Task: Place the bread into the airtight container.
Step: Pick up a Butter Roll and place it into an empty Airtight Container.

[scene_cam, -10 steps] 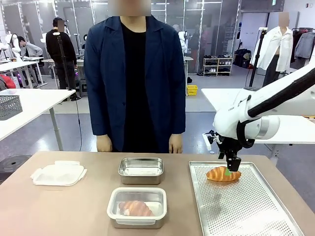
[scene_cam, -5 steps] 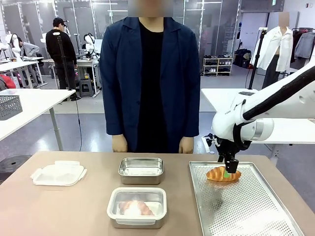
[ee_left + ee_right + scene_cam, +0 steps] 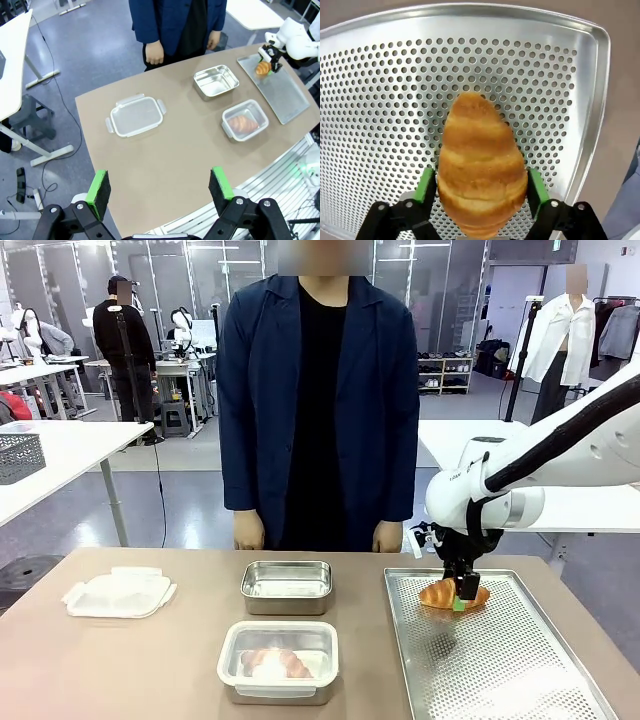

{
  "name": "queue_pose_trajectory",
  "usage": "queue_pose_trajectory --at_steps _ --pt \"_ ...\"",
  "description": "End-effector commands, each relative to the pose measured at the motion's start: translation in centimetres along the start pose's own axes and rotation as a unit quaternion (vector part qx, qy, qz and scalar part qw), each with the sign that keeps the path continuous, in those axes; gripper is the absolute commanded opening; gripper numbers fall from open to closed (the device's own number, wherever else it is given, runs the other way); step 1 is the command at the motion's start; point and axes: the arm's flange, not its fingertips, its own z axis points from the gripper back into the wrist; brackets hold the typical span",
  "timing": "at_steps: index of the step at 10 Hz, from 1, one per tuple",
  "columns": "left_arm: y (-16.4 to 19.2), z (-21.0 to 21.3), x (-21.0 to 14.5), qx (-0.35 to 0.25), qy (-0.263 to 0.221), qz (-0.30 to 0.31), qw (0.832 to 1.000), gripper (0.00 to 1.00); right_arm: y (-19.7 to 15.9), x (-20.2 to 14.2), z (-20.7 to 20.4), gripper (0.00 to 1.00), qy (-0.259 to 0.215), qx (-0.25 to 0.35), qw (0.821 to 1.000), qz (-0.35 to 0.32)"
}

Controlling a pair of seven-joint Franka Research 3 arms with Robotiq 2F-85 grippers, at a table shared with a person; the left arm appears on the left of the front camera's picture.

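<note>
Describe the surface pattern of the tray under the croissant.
The tray is silver, perforated with small round holes; clearest in the right wrist view.

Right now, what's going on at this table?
The robot's right hand grips a croissant at the far end of the perforated tray; I cannot tell whether it is lifted off. The left hand hangs open above the table, holding nothing. The near container already holds another croissant, the steel container behind it is empty, and a plastic lid lies to the left. The person stands at the far side, arms down.
</note>
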Motion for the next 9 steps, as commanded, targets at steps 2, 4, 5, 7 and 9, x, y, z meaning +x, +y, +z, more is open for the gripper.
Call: queue_pose_trajectory --at_steps 2,4,5,7,9 --pt "0.0 0.2 0.2 0.001 0.004 -0.004 1.000 1.00 -0.6 0.2 0.5 0.64 0.015 0.011 1.000 -0.011" --pt "0.0 0.2 0.2 0.001 0.004 -0.004 1.000 1.00 -0.4 0.6 1.6 0.55 0.021 0.004 1.000 -0.010" --pt "0.0 0.2 0.2 0.001 0.004 -0.004 1.000 1.00 -0.2 0.9 2.5 0.55 0.020 0.004 1.000 -0.016" --pt "0.0 0.2 0.2 0.001 0.004 -0.004 1.000 1.00 0.7 1.9 5.2 0.55 0.026 -0.006 0.999 -0.026" --pt "0.0 0.2 0.2 0.001 0.004 -0.004 1.000 1.00 2.0 4.1 8.9 0.55 0.025 -0.027 0.999 -0.033"
